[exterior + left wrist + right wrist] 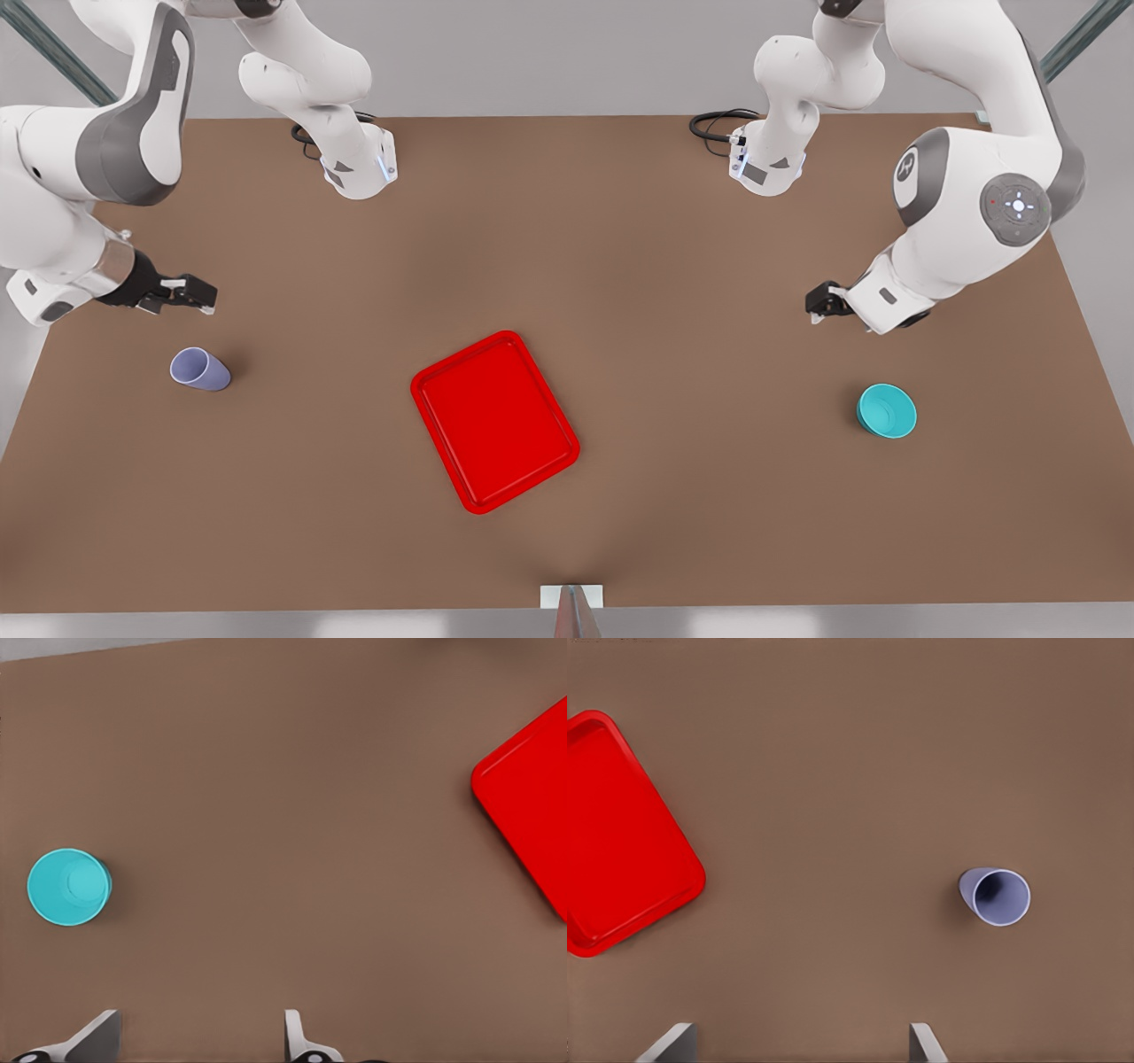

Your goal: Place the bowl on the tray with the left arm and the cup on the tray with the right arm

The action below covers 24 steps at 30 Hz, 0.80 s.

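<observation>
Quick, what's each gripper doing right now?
Left gripper: open, holding nothing, above the table near the bowl.
Right gripper: open, holding nothing, near the cup.

In both wrist views the picture edge is cropping the tray (532, 806), and the frame edge is cutting off all but the tips of each gripper's fingers (926, 1041).

No legible text, labels or numbers anywhere

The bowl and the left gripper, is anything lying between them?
Nothing: in the left wrist view, bare brown table separates the teal bowl from the open left gripper.
</observation>
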Available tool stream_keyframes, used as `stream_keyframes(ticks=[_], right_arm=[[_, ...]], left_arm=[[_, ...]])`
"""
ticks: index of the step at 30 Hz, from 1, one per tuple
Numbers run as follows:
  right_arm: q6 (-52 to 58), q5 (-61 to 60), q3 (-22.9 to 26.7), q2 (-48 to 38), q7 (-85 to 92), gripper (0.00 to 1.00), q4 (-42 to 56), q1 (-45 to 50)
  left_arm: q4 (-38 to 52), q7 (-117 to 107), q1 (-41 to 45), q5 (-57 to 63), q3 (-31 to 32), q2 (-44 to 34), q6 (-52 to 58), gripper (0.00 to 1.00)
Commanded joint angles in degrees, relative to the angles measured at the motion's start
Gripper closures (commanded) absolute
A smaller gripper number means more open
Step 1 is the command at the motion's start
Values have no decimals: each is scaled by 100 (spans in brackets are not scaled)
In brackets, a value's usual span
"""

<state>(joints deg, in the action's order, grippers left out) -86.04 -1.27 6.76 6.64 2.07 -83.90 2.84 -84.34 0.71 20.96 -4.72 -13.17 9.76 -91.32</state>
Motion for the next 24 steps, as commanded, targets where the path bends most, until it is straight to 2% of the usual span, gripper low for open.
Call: stream_keyframes(ticks=[1,3,4,5,9,14,21,22,23,24], right_arm=[[0,4,0,13,-4,0,5,-11],[-9,4,9,57,-13,0,40,-11],[-9,-5,9,92,-40,0,40,-11],[-35,4,9,101,-40,0,40,-11],[-79,4,0,207,-40,0,32,6],[-97,4,0,242,-31,0,5,-11],[-158,4,0,312,-31,0,-4,-11],[-158,4,0,321,-31,0,-4,-11],[-158,4,0,347,-31,0,5,-11],[-167,4,0,356,-31,0,5,-11]], left_arm=[[5,16,-4,156,-1,8,0,0],[31,-27,-127,120,-63,342,254,0],[31,25,-452,-2,-89,570,246,0],[23,384,-1234,-898,-89,939,62,0],[-30,2934,-2518,-1840,-89,2232,-1168,0],[-30,3119,-2957,-2393,-98,3067,-1828,0],[-30,3102,-3081,-2464,-98,3568,-2153,0],[-39,3084,-3081,-2464,-98,3594,-2223,3],[-206,3075,-3081,-2455,-89,3621,-2540,31],[-232,3066,-3081,-2446,-89,3621,-2575,48]])
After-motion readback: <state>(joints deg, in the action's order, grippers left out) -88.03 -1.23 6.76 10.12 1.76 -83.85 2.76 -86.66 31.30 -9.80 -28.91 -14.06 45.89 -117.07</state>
